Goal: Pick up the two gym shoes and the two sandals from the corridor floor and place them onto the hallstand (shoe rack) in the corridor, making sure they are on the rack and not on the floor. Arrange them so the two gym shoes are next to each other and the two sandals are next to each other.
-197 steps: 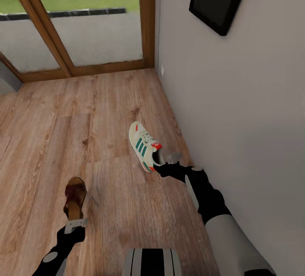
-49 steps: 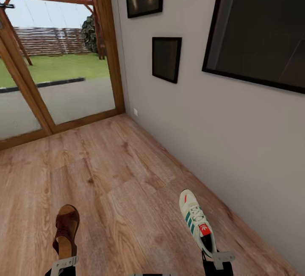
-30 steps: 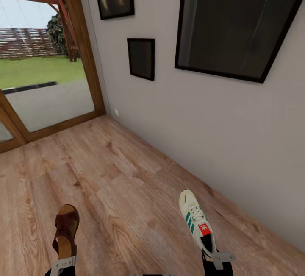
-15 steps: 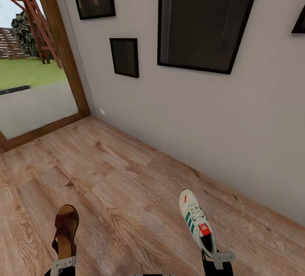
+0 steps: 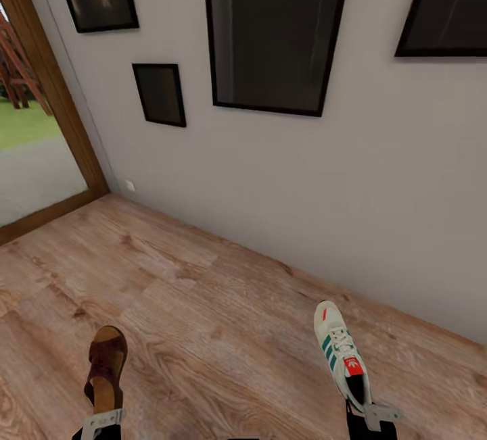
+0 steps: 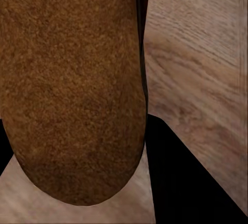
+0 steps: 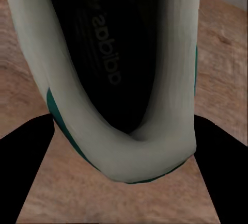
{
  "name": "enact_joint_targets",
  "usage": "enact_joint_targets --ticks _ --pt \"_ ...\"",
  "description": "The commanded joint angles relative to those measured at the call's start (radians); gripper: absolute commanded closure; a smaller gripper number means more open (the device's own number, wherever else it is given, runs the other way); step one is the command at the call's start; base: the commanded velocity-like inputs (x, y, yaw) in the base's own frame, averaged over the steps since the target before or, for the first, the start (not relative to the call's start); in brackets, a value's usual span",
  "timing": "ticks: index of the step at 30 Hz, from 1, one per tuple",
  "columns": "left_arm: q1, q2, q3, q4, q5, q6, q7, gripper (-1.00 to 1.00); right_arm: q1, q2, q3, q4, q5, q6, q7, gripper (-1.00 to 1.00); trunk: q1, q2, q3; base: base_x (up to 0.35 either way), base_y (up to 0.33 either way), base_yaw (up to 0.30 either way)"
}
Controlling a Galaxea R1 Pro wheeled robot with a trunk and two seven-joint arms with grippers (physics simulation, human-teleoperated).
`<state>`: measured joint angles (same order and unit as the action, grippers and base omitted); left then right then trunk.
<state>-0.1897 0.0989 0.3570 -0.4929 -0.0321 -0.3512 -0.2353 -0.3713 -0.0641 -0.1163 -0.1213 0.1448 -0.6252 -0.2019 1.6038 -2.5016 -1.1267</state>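
Observation:
One dark brown sandal (image 5: 107, 365) hangs over the corridor floor (image 5: 216, 298) at the lower left of the head view, its heel end in my left gripper (image 5: 101, 420), which is shut on it. Its suede footbed (image 6: 72, 84) looms close in the left wrist view. One white gym shoe (image 5: 341, 355) with green stripes and a red tongue patch is held by the heel at the lower right, my right gripper (image 5: 373, 414) shut on it. The right wrist view looks into its dark heel opening (image 7: 113, 69). The hallstand is out of view.
A grey wall (image 5: 284, 176) stands straight ahead, hung with several black-framed pictures, the largest (image 5: 274, 28) in the middle. A wood-framed glass door (image 5: 34, 129) is at the far left. Wood-plank floor stretches between me and the wall.
The whole view has swung to the right, so the camera moved: the door slid toward the left edge and more pictures came in. Both grippers still hold their shoes; the gym shoe sits slightly further right.

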Motion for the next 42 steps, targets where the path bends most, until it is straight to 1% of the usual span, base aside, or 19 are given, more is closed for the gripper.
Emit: enact_joint_targets --ticks 1,8,19,35,42 --pt "-0.001 -0.001 0.008 0.000 -0.007 -0.002 -0.009 1.00 -0.001 0.001 -0.006 0.001 0.012 -0.002 -0.004 1.00 -0.001 0.000 0.003 0.000 0.000 -0.300" --pt "-0.001 -0.002 0.009 0.000 -0.007 -0.003 -0.009 1.00 -0.001 0.006 -0.012 0.002 0.013 -0.002 -0.004 1.00 -0.004 0.002 0.030 0.000 0.000 -0.300" --pt "-0.001 -0.002 0.010 0.001 -0.005 -0.003 -0.009 1.00 -0.001 0.009 -0.013 0.003 0.013 -0.002 -0.004 1.00 -0.046 0.078 0.065 0.000 0.000 -0.300" --pt "-0.001 -0.001 0.010 0.001 0.001 -0.004 -0.009 1.00 -0.001 0.009 -0.013 0.003 0.013 -0.002 -0.003 1.00 -0.046 0.078 0.065 0.000 0.000 -0.300" --pt "-0.001 -0.001 0.008 0.001 -0.008 -0.004 -0.010 1.00 -0.001 0.009 -0.013 0.003 0.012 -0.002 -0.003 1.00 -0.046 0.078 0.065 0.000 0.000 -0.300"
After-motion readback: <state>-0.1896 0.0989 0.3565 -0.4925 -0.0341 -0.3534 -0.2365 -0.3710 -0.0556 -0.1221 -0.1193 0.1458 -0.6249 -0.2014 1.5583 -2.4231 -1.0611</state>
